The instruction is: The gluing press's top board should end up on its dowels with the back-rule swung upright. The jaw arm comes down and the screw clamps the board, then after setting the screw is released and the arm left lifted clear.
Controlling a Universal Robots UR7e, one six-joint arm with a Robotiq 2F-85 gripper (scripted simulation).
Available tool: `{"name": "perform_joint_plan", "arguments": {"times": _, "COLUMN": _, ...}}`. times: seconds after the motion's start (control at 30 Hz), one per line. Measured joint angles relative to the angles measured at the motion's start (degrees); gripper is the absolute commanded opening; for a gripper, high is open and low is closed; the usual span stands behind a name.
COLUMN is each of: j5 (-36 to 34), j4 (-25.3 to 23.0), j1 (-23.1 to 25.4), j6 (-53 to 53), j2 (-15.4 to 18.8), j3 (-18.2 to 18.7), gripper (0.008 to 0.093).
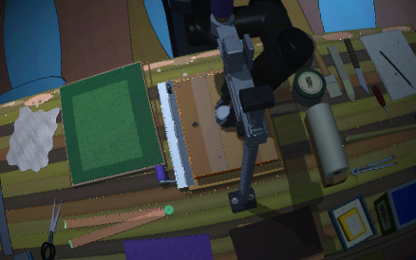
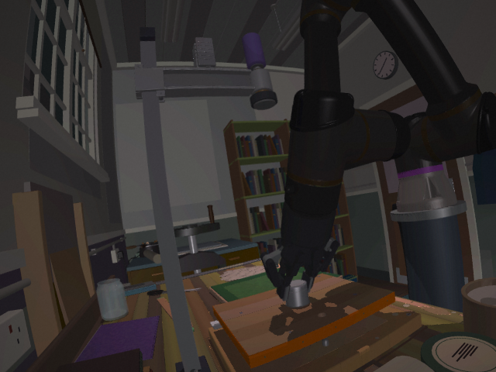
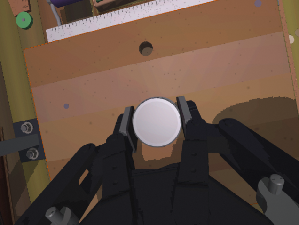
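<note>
The top board [image 1: 223, 128] [image 2: 298, 318] [image 3: 154, 79], striped in brown wood with an orange edge, is held just above the press base, and a dowel hole [image 3: 145, 48] shows near its rule-side edge. A grey round knob [image 3: 156, 122] [image 2: 297, 294] stands on the board. My gripper [image 3: 154, 121] [image 2: 294, 280] is closed on this knob, one finger on each side of it. The white back-rule [image 1: 174, 135] [image 3: 120, 19] lies flat along the board's edge, with a purple handle [image 1: 161, 174] at one end. The jaw arm [image 2: 196, 78] is raised high on its post [image 2: 166, 224], and its purple-topped screw [image 2: 258, 72] hangs far above the board.
A glass jar [image 2: 111, 298] stands on the bench's left. A green cutting mat [image 1: 110, 123] lies beside the rule. A paper roll [image 1: 327, 140] and round tin [image 1: 308, 85] sit on the other side. Scissors [image 1: 51, 230], wooden strips [image 1: 114, 223] and knives [image 1: 354, 71] are scattered around.
</note>
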Motion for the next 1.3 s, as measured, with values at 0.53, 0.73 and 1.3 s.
{"name": "perform_joint_plan", "arguments": {"times": 0.53, "j5": 0.0, "j4": -2.5, "j1": 0.0, "j6": 0.0, "j2": 2.7, "j3": -0.1, "gripper": 0.0080}}
{"name": "perform_joint_plan", "arguments": {"times": 0.73, "j5": 0.0, "j4": -3.5, "j1": 0.0, "j6": 0.0, "j2": 3.7, "j3": -0.2, "gripper": 0.0080}}
{"name": "perform_joint_plan", "arguments": {"times": 1.3, "j5": 0.0, "j4": -5.2, "j1": 0.0, "j6": 0.0, "j2": 5.7, "j3": -0.4, "gripper": 0.0080}}
